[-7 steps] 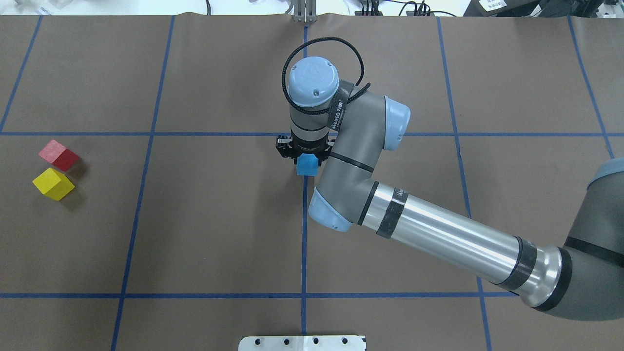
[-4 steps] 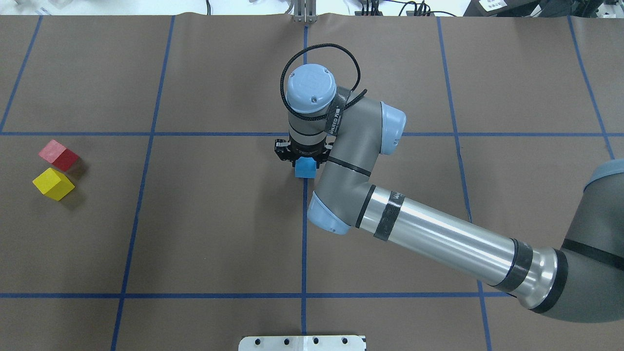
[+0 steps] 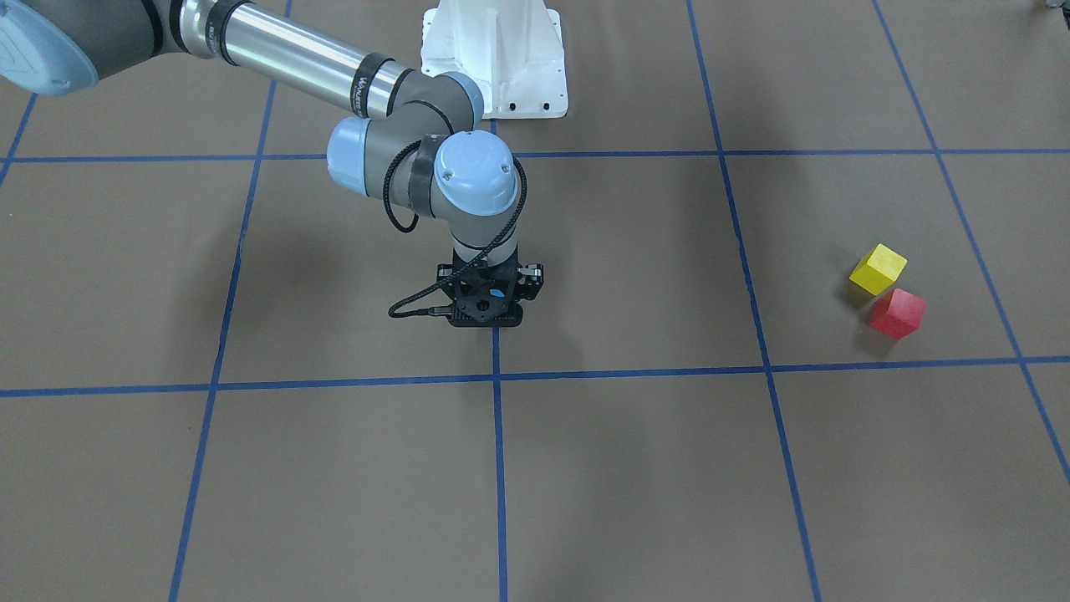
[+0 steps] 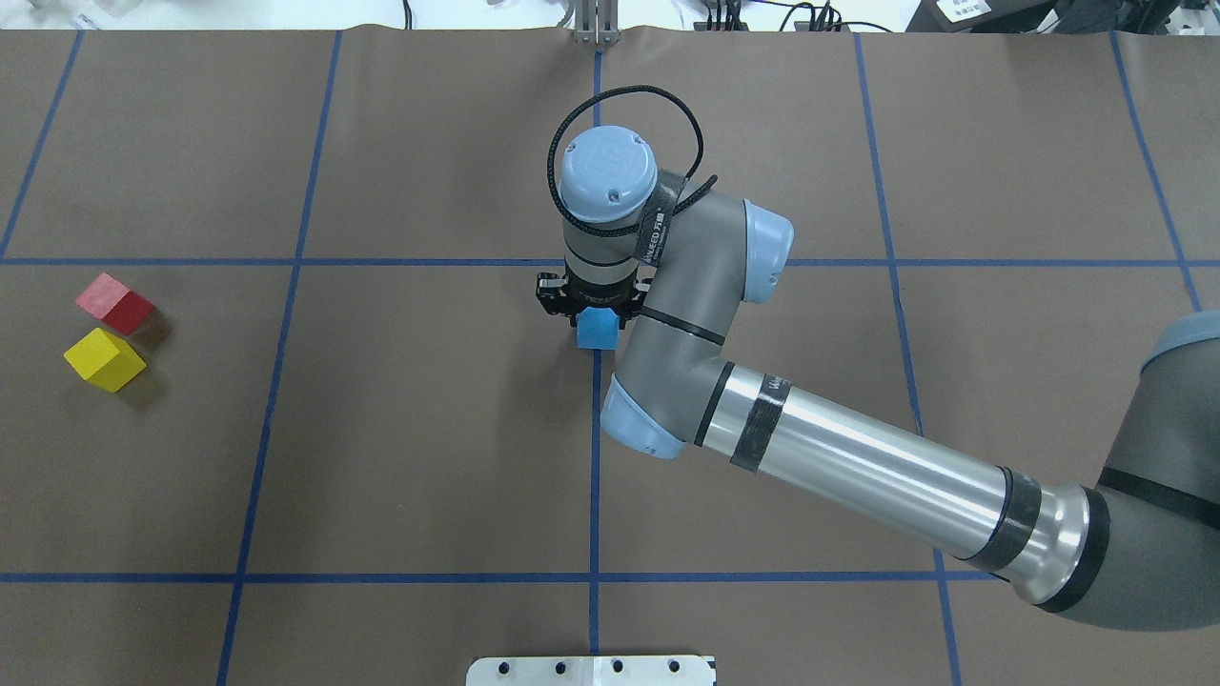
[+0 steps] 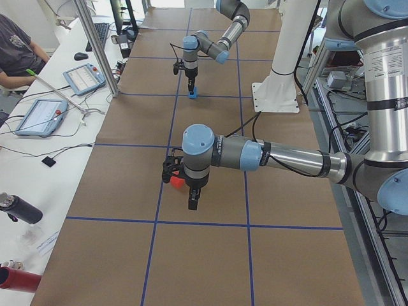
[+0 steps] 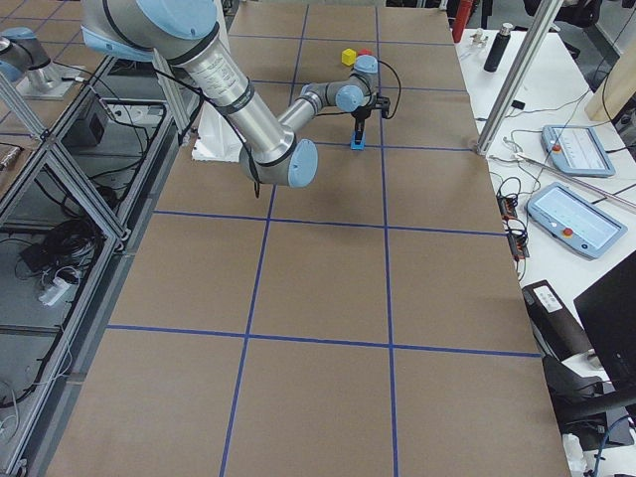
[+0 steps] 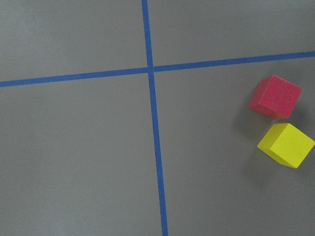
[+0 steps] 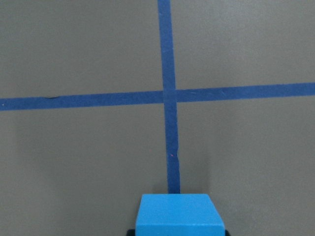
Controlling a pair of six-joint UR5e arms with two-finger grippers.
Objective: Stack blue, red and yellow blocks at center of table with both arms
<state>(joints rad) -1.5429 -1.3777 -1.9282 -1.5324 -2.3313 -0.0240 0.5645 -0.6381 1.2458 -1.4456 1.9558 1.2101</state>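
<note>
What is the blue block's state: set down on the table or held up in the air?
Down, it seems: the blue block meets the table on the centre tape line, the right gripper opening around it.

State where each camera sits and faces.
Overhead: behind robot, looking down; right arm over blue block.
Front-facing: opposite side, facing robot; same arm.
Exterior left: robot's left; left arm near.
Exterior right: robot's right; right arm near.
Left wrist: down on red block, yellow block.
Right wrist: down on blue block.
Shared: first two show all blocks.
</note>
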